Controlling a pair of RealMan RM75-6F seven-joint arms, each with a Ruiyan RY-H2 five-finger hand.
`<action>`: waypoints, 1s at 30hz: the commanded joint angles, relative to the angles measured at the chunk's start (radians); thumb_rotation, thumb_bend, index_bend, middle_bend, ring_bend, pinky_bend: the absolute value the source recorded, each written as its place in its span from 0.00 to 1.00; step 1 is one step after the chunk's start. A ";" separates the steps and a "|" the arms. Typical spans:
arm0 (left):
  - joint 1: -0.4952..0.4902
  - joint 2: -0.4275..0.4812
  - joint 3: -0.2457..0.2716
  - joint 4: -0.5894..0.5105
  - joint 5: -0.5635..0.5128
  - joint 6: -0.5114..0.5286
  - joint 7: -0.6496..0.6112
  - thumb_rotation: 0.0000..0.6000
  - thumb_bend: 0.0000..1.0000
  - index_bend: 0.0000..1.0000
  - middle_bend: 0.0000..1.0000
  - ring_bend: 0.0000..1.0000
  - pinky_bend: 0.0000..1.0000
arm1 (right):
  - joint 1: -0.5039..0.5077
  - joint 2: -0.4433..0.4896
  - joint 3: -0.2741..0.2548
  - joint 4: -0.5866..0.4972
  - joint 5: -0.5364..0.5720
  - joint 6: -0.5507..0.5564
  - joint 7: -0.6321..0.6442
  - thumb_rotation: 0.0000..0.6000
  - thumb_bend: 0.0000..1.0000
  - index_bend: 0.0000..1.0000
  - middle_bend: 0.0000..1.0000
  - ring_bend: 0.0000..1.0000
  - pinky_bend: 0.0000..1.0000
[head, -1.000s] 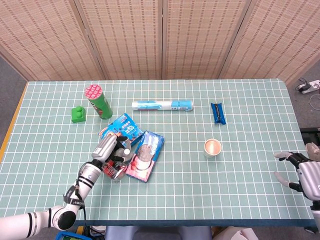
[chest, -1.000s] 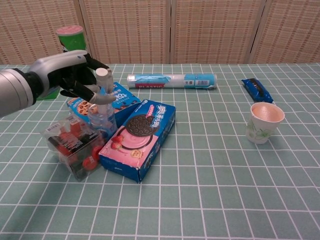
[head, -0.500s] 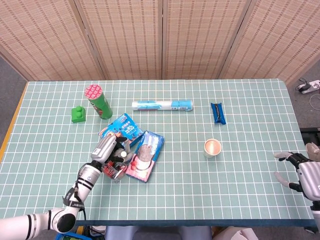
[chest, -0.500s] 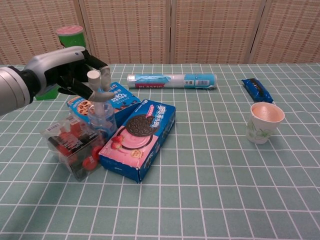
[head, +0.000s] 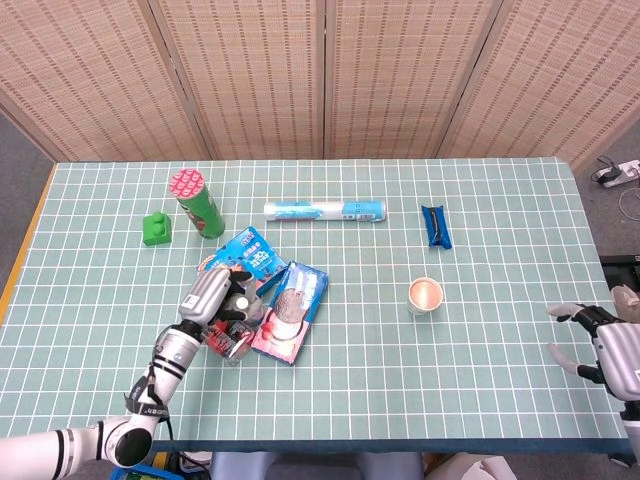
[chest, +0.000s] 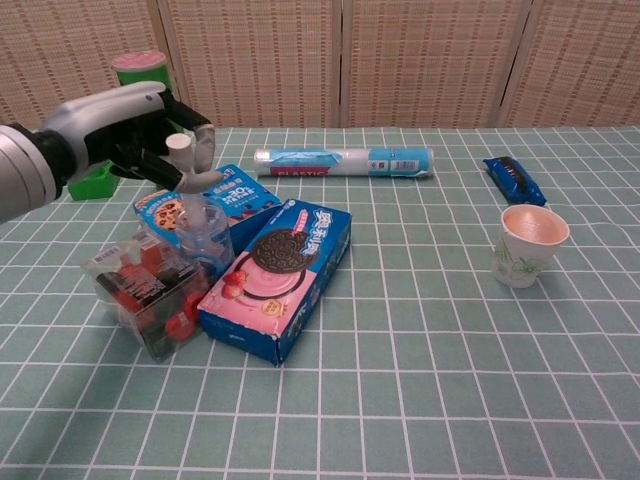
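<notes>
Our left hand (chest: 125, 135) is curled around the top of a slim tube standing in a clear cup (chest: 203, 235). Its fingers (chest: 178, 128) wrap near the white cap (chest: 178, 144), and the hand holds the tube by its upper part. The tube leans a little toward our left. From the head view, the same hand (head: 210, 293) sits over the tube near the front left part of the table (head: 400, 400).

The clear cup stands in a tight bunch of snacks. Just in front of it, touching it, is a clear tub (chest: 145, 290) with red things inside. On its other side lies a pink and blue cookie box (chest: 280, 275), flat on the table and touching the tub. Behind the clear cup lies a blue cookie pack (chest: 215, 200), partly under it.

Further back on our left stands a green can (head: 198, 203) with a pink lid, upright. Beside it sits a green block (head: 156, 229).

In the middle of the table, far back, lies a long blue and white roll (chest: 343, 161) on its side. To the right of it lies a small dark blue bar (chest: 513, 179). Nearer to us on the right stands a paper cup (chest: 528, 245), upright and well apart from the snacks.

Our right hand (head: 605, 345) is at the far right edge of the table. Its fingers are spread and it holds nothing.
</notes>
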 joint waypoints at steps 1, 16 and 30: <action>0.002 -0.011 0.003 0.002 -0.003 0.009 0.016 1.00 0.41 0.78 1.00 1.00 1.00 | 0.000 0.000 0.000 0.000 0.001 0.000 0.001 1.00 0.21 0.37 0.44 0.39 0.60; 0.010 -0.009 -0.002 -0.031 -0.012 0.038 0.047 1.00 0.53 0.78 1.00 0.96 1.00 | 0.001 0.001 0.000 0.003 0.002 -0.002 0.008 1.00 0.21 0.37 0.44 0.39 0.60; 0.036 0.073 -0.027 -0.184 -0.024 0.089 0.081 1.00 0.53 0.78 1.00 0.96 1.00 | 0.006 -0.004 -0.002 0.000 0.000 -0.011 -0.009 1.00 0.21 0.37 0.44 0.39 0.60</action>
